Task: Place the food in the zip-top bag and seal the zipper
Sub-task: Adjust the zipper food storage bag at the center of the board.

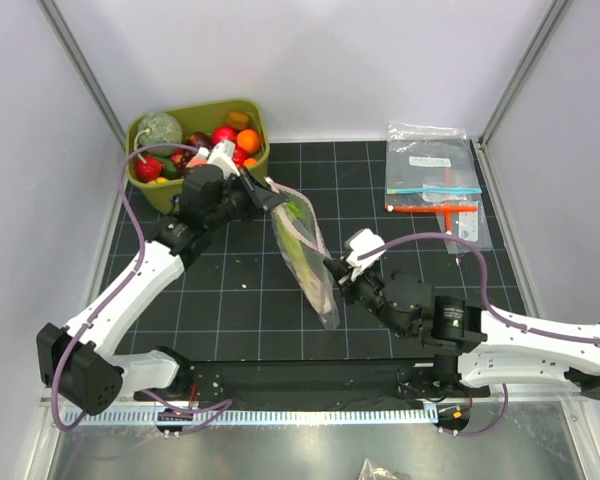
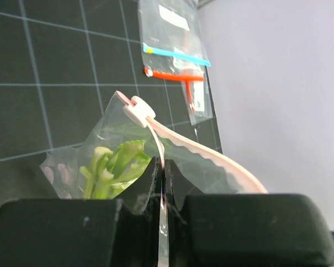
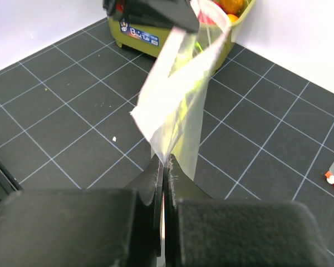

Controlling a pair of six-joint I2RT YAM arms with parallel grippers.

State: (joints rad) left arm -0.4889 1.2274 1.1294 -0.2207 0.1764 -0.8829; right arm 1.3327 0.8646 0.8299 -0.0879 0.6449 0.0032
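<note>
Centre frame: zip-top bag (image 1: 305, 245) slung between left gripper (image 1: 267, 192) and right gripper (image 1: 332, 270), both clamped on its edges; green food (image 2: 114, 167) inside.

Right gripper (image 3: 164, 167): jaws pinched together on the bag's zipper edge, well in front of the bin.
Bag (image 3: 175, 105): clear, blurred green inside, stretched up towards the bin.
Left gripper (image 3: 150, 11): at the bag's top end, just before the bin.
Bin (image 3: 139, 39): olive-green, orange fruit (image 3: 234, 5) inside, on a black gridded mat (image 3: 61, 111).
</note>
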